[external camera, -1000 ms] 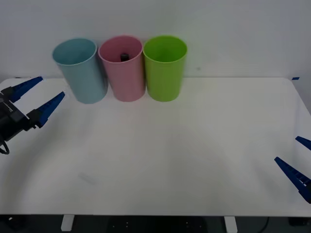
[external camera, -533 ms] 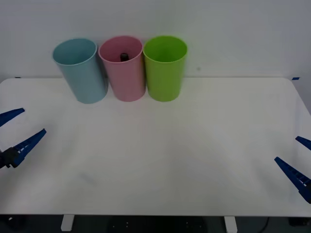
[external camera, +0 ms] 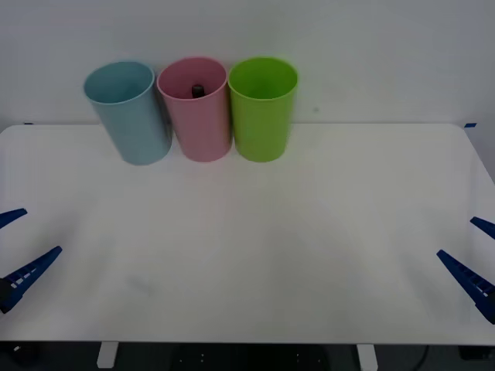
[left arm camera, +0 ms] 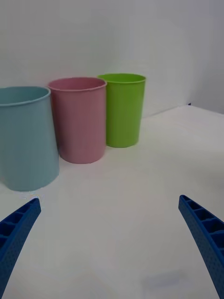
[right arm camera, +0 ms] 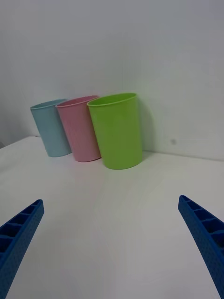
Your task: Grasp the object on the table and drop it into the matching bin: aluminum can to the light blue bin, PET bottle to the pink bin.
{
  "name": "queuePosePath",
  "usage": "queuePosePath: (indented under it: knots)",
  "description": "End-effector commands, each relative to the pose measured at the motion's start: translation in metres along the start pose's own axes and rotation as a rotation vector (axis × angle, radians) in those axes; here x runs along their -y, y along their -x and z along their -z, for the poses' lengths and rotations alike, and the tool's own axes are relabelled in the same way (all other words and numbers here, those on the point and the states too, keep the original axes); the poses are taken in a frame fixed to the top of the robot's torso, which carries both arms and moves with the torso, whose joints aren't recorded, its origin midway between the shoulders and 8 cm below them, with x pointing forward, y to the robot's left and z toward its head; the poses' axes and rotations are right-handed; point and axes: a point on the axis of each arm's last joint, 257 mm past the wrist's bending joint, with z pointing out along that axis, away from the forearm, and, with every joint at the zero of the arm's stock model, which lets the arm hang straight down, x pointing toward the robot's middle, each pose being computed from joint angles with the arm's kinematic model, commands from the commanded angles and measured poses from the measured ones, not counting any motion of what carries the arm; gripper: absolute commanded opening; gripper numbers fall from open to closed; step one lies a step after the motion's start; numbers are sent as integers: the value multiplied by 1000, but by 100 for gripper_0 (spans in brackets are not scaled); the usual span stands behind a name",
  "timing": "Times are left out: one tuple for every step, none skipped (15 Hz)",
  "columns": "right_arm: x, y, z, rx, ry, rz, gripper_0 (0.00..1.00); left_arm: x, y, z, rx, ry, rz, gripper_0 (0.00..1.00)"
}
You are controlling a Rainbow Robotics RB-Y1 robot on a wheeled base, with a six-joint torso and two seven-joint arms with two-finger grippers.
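Note:
The PET bottle's black cap [external camera: 197, 90] peeks out from inside the pink bin [external camera: 196, 116], the rest of it hidden by the bin wall. The light blue bin [external camera: 130, 114] stands just left of the pink one at the back of the white table [external camera: 255, 247]. My left gripper [external camera: 14, 246] hangs open at the table's front left edge, holding nothing. My right gripper [external camera: 476, 255] is open at the front right edge, also holding nothing. The pink bin [left arm camera: 78, 121] and the light blue bin [left arm camera: 27, 138] stand ahead in the left wrist view, and the pink bin [right arm camera: 79, 128] shows in the right wrist view.
A lime green bin [external camera: 263, 108] stands right of the pink bin, touching it. A white wall rises directly behind the three bins. The tabletop stretches bare between the bins and both grippers.
My left gripper has drawn back from near the light blue bin, down and toward the table's front left edge, staying open. The right gripper has not moved.

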Motion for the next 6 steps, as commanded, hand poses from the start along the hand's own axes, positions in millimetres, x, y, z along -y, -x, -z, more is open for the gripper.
queuePosePath:
  knots:
    - [0, 0, 0, 0, 0, 0, 100, 5, -7, 7, -15, 0, 16, 100]
    - [0, 0, 0, 0, 0, 0, 100, 6, -8, 9, -19, 0, 20, 100]
    - [0, 0, 0, 0, 0, 0, 100, 6, -8, 9, -19, 0, 20, 100]
    - [0, 0, 0, 0, 0, 0, 100, 6, -8, 9, -19, 0, 20, 100]
    - [0, 0, 0, 0, 0, 0, 100, 6, -8, 9, -19, 0, 20, 100]
    - [0, 0, 0, 0, 0, 0, 100, 6, -8, 9, -19, 0, 20, 100]
